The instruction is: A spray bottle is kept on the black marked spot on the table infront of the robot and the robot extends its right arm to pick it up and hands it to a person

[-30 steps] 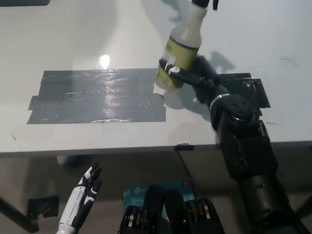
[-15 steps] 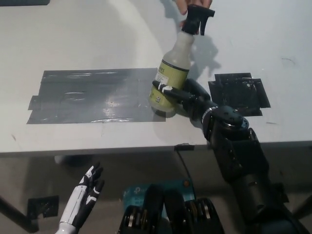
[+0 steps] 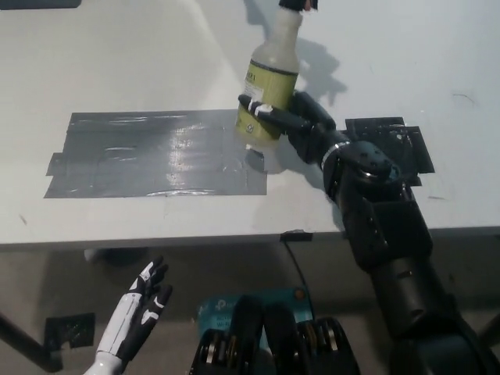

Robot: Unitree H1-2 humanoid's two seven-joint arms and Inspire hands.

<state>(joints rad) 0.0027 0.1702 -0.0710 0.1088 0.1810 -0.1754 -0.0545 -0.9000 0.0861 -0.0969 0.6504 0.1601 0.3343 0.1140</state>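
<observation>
Nearest the camera, the white left hand hangs idle below the table edge at lower left, fingers spread, holding nothing. Farther out, the black right arm reaches over the white table, w/ the right hand wrapped around the lower body of the spray bottle, fingers closed across its yellow-green label. The bottle is held off the tabletop, above the right end of the large grey tape patch and left of the black marked spot. Its long axis tilts neck-away, up-frame, nozzle cut off by the top edge. Something pale shows beside the nozzle there, poss. a person's fingers; too cropped to tell. Handover looks near: the bottle's far end leads, right hand the only one in reach.
</observation>
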